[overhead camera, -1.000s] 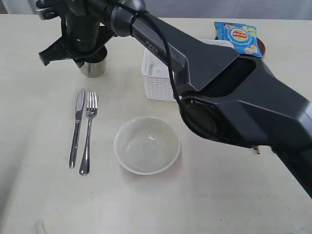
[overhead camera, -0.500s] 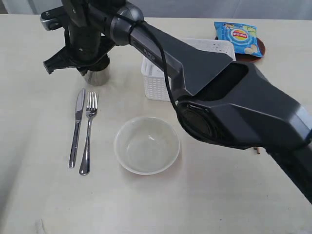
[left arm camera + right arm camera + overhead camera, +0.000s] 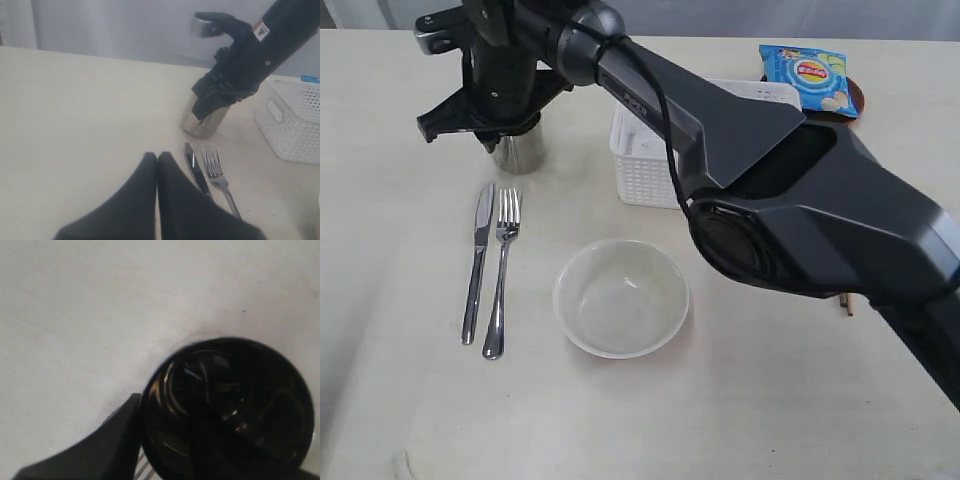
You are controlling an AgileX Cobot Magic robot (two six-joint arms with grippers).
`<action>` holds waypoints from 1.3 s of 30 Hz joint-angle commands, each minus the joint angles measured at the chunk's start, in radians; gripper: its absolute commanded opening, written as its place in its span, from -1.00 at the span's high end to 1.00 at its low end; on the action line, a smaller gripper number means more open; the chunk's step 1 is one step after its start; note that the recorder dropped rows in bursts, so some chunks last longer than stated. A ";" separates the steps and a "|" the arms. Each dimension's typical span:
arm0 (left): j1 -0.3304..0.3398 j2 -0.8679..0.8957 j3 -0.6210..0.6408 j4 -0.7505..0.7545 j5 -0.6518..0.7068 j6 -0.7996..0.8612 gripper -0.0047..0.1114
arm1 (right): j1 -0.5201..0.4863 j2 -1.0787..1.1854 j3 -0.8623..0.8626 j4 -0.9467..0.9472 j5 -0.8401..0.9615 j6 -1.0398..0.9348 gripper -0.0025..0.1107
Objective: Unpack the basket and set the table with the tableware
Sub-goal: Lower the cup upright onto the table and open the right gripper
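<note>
Cup (image 3: 520, 155) sits upright toward the table's (image 3: 400, 400) far left corner, past knife (image 3: 477, 262) and fork (image 3: 502, 275); right gripper (image 3: 508, 128) straddles its rim, jaws slack, so pull straight up, no snagging

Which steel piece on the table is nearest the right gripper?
The steel cup, standing upright with the right gripper at its rim; the knife and fork lie flat side by side, apart from it.
</note>
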 commanded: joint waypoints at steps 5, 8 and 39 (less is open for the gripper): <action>0.001 -0.004 0.003 -0.003 -0.011 0.001 0.92 | -0.009 -0.003 -0.007 -0.003 -0.005 0.001 0.33; 0.001 -0.004 0.003 -0.003 -0.011 0.001 0.92 | -0.009 -0.041 -0.007 0.010 -0.005 -0.005 0.33; 0.001 -0.004 0.003 -0.003 -0.011 0.001 0.92 | -0.091 -0.391 -0.007 0.078 -0.046 -0.069 0.96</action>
